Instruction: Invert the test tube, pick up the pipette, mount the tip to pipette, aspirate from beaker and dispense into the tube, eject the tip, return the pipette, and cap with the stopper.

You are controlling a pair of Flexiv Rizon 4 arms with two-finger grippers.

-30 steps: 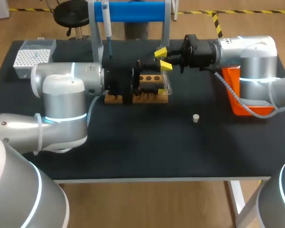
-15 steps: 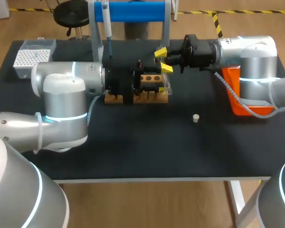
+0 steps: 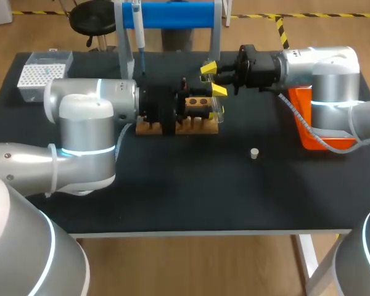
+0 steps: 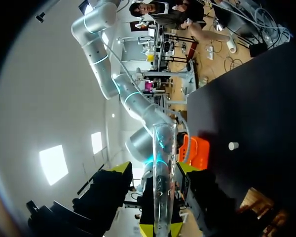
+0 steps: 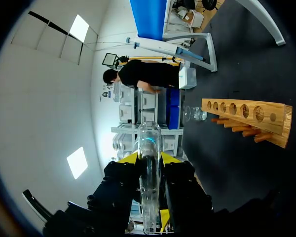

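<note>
The clear glass test tube (image 3: 217,112) is held level above the right end of the wooden rack (image 3: 200,127). My right gripper (image 3: 214,79) comes in from the right and is shut on the test tube (image 5: 149,138), which crosses between its yellow tips (image 5: 150,159). My left arm (image 3: 86,117) reaches in from the left over the rack. In the left wrist view the test tube (image 4: 164,143) lies between the fingers of my left gripper (image 4: 154,169), which stands open with gaps on both sides. The pipette (image 3: 137,24) hangs on the blue stand. A small white stopper (image 3: 254,153) lies on the mat.
A white tip box (image 3: 43,74) sits at the back left. An orange bin (image 3: 308,132) stands under my right arm. A glass beaker (image 5: 193,114) stands to the left of the rack (image 5: 246,116). The stand's white legs (image 3: 124,55) rise just behind the rack.
My left gripper's fingers have drawn closer around the test tube, and the left arm has edged slightly right. The right arm and the tube have stayed in place.
</note>
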